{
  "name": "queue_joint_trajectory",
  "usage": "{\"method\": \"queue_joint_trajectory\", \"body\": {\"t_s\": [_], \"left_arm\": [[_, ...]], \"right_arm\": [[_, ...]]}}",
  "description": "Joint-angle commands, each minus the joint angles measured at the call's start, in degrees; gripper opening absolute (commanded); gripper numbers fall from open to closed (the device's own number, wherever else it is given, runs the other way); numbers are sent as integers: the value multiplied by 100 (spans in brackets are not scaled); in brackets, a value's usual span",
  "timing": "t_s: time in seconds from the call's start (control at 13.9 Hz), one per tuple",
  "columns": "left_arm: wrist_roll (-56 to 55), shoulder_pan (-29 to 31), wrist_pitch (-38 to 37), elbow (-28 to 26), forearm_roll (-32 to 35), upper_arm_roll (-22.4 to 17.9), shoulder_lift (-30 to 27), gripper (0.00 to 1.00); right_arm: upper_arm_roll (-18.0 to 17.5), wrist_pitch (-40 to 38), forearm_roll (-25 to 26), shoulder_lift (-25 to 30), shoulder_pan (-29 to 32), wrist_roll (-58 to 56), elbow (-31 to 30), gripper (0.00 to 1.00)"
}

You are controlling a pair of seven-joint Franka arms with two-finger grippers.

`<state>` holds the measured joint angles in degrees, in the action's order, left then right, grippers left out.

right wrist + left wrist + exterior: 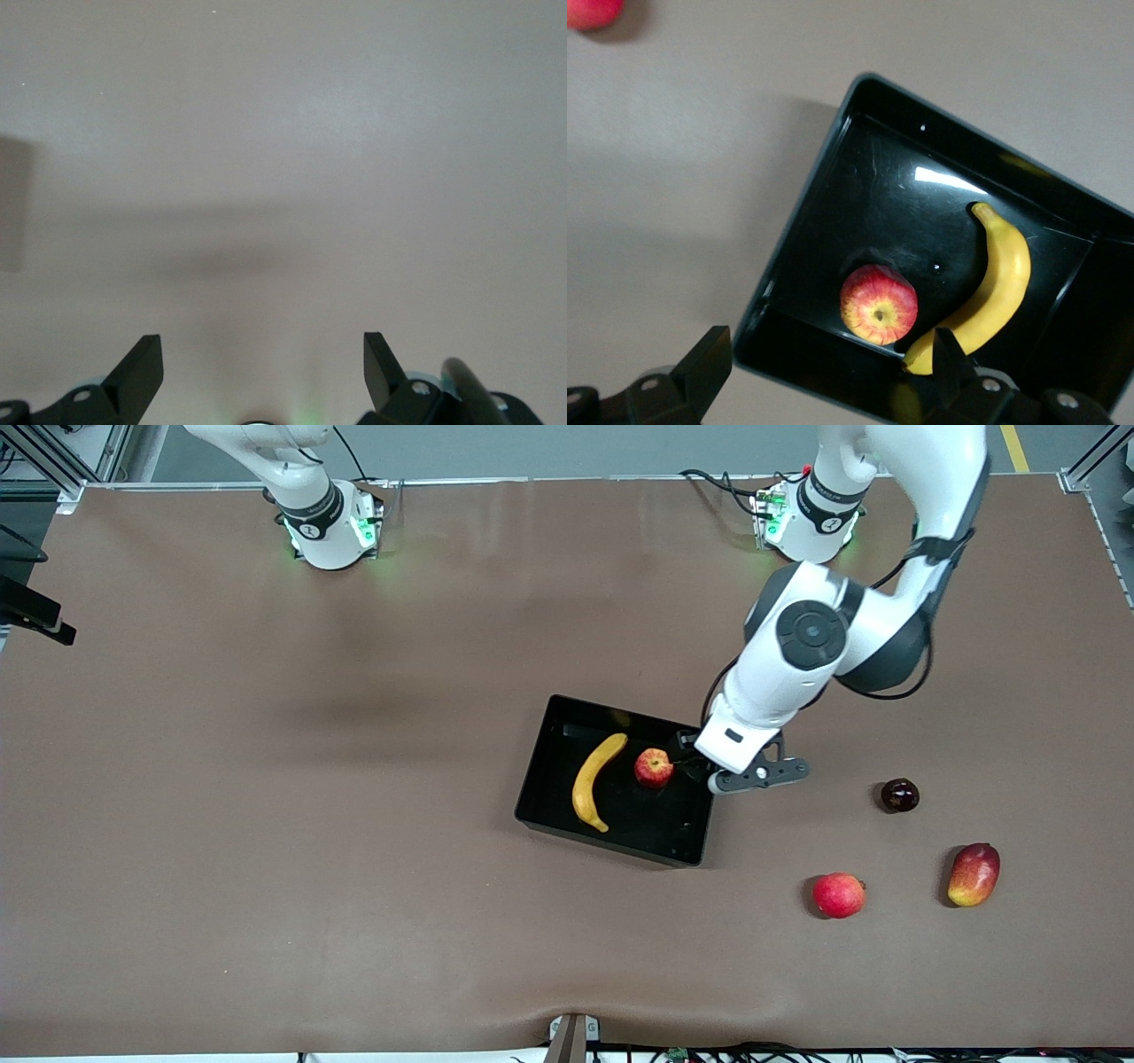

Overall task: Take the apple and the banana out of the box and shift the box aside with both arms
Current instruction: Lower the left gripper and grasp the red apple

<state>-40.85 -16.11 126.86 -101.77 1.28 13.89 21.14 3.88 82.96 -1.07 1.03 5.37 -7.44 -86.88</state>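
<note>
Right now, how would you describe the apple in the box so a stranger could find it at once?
Find the black box mid-table. Two fruits lie inside: a banana and, beside it toward the left arm's end, the apple under the open left gripper. It is round and red with a yellowish patch around its stem, unlike the plain red fruit on the bare table.

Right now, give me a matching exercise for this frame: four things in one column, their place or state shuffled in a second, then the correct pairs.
Things:
1. banana
2. mango
3. left gripper
4. right gripper

Places or states:
A. open, above bare table
B. lying in the black box beside the apple
C. open, above the box's edge near the apple
D. on the table outside the box, toward the left arm's end

Pairs: 1-B, 2-D, 3-C, 4-A
</note>
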Motion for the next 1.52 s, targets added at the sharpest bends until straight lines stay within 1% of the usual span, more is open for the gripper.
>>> {"method": "queue_joint_trajectory", "body": {"t_s": [0.0,0.36,0.79,0.94,1.23,1.3,1.37,1.44], "left_arm": [[-291,-269,329,-71,74,-35,196,100],[-380,-437,584,-71,425,-35,706,100],[-415,-577,1138,-62,452,-53,1338,100],[-424,-604,1148,-89,583,-79,1445,100],[-432,-586,1096,-247,725,-88,1428,100],[-432,-578,1086,-256,725,-79,1419,80],[-432,-560,1086,-230,725,-79,1419,31],[-424,-542,1086,-195,725,-79,1410,0]], "right_arm": [[-107,-43,1,-6,157,6,22,100],[-107,-43,1,-6,183,6,22,100],[-107,-43,1,-6,184,6,14,100],[-107,-43,1,-6,184,6,22,100],[-107,-43,1,-6,184,6,22,100],[-107,-43,1,-6,184,6,22,100],[-107,-52,1,-6,184,6,22,100],[-107,-52,1,-6,184,6,22,100]]}}
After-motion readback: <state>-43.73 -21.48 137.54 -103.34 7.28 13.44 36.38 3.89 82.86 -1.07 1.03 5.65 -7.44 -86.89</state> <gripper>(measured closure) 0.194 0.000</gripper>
